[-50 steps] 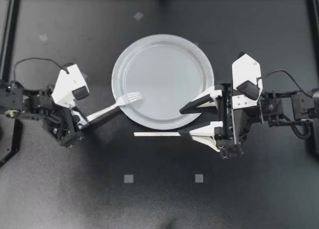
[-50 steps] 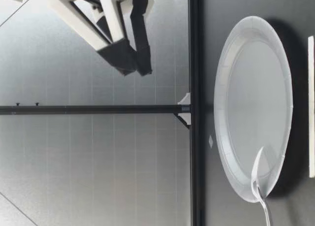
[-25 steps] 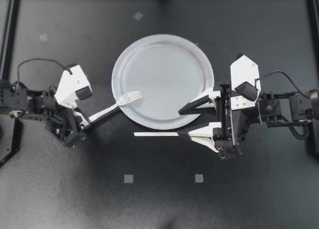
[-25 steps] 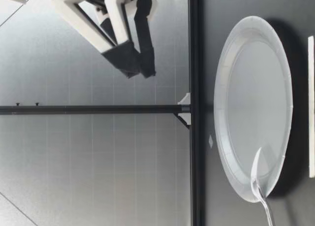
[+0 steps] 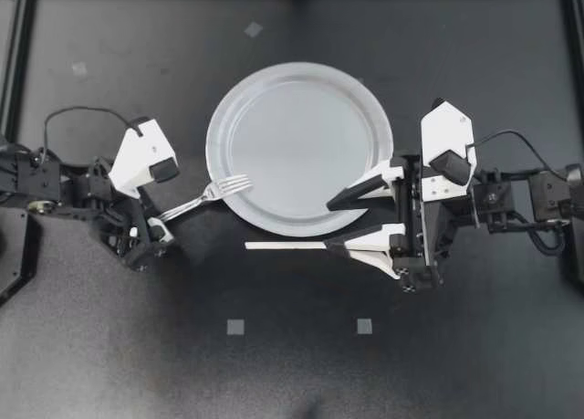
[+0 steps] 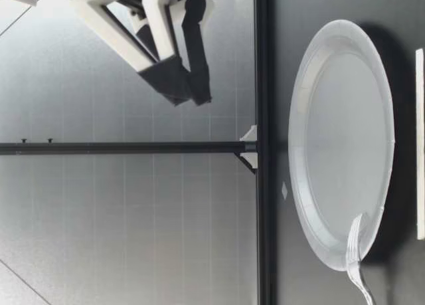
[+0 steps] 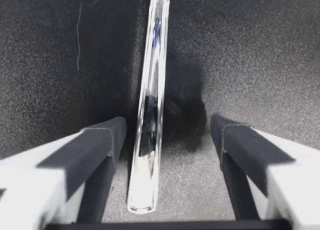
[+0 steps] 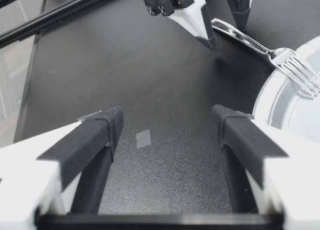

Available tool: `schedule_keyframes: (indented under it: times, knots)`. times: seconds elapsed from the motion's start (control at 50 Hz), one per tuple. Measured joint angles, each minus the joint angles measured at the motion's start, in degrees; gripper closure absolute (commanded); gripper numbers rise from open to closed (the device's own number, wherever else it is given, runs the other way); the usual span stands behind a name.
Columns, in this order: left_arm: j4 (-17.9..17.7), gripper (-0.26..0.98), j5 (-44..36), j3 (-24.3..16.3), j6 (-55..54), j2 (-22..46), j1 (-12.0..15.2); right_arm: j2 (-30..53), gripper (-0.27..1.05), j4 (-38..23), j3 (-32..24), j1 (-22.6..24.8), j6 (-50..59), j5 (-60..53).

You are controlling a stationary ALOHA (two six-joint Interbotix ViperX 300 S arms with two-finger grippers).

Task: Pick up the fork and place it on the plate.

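The silver fork (image 5: pixel 206 196) lies slanted, its tines resting on the left rim of the white plate (image 5: pixel 298 90) and its handle down on the black table. My left gripper (image 5: pixel 156 229) is open around the handle's end. In the left wrist view the handle (image 7: pixel 150 120) lies loose between the pads (image 7: pixel 105 140), closer to one of them. My right gripper (image 5: pixel 340 221) stands open at the plate's right front edge with nothing in it. Its wrist view shows the fork (image 8: pixel 260 47) and plate rim (image 8: pixel 280 97) ahead. In the low view the fork (image 6: pixel 354 255) leans on the plate (image 6: pixel 342 119).
A flat white stick (image 5: pixel 285 246) lies on the table just in front of the plate, by my right gripper's front finger. Two grey tape squares (image 5: pixel 235 327) (image 5: pixel 365 326) mark the table nearer the front. A gripper (image 6: pixel 176 86) hangs above the table in the low view.
My left gripper has opened and let go of the fork. The fork has sunk and slid slightly left, tines now on the plate's rim. The right arm has not moved.
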Motion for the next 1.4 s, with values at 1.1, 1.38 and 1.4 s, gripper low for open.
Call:
schedule_keyframes:
  times: [1.1,1.38,1.4]
  knots:
    - [12.74,0.04,-39.46,-1.41,17.23,-27.16,2.37,-12.30,0.07,-1.67,-1.58,-3.87,-22.24,-5.62]
    - [12.66,0.04,-19.34,1.14,21.18,-31.29,2.37,-18.02,0.07,0.53,4.39,-5.45,-23.29,19.16]
    - [12.66,0.04,-16.08,0.79,21.09,-32.08,2.11,-18.81,0.07,1.05,4.83,-5.54,-22.68,21.18]
